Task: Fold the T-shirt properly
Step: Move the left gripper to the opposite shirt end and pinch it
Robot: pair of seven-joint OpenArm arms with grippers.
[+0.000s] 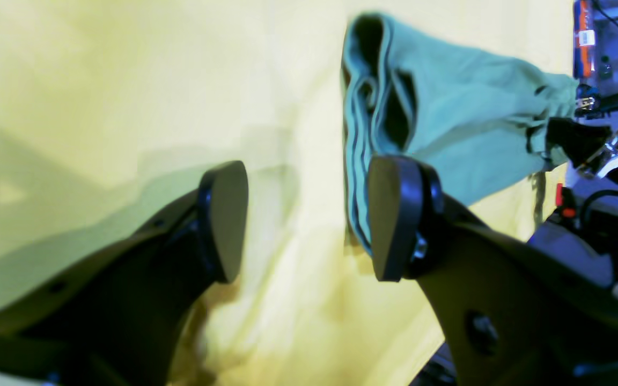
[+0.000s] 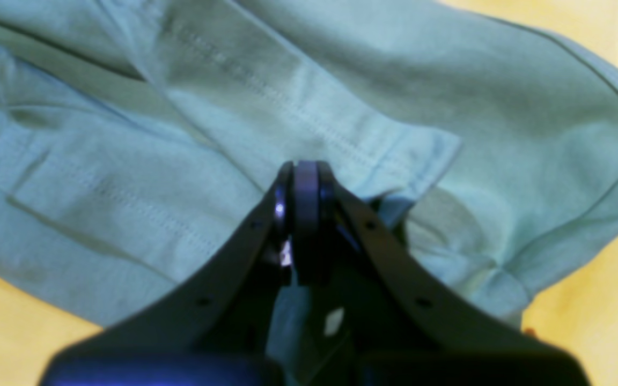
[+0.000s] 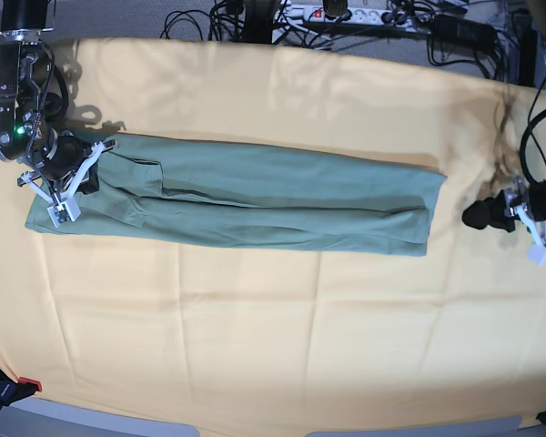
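- The sage-green cotton T-shirt [image 3: 255, 205] lies as a long, narrow band across the counter's yellow-orange cloth [image 3: 273, 337], its long axis running between the arms.
- The right pincer [image 2: 306, 185] is clamped on one end's layers.
- The left pincer [image 1: 309, 220] gapes wide just off the other end, nothing in it.

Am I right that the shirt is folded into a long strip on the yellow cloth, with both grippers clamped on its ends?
Not quite: only the right gripper is shut on the T-shirt. The left wrist view shows the left gripper open, off the shirt's end. The shirt is a long strip on the yellow cloth.
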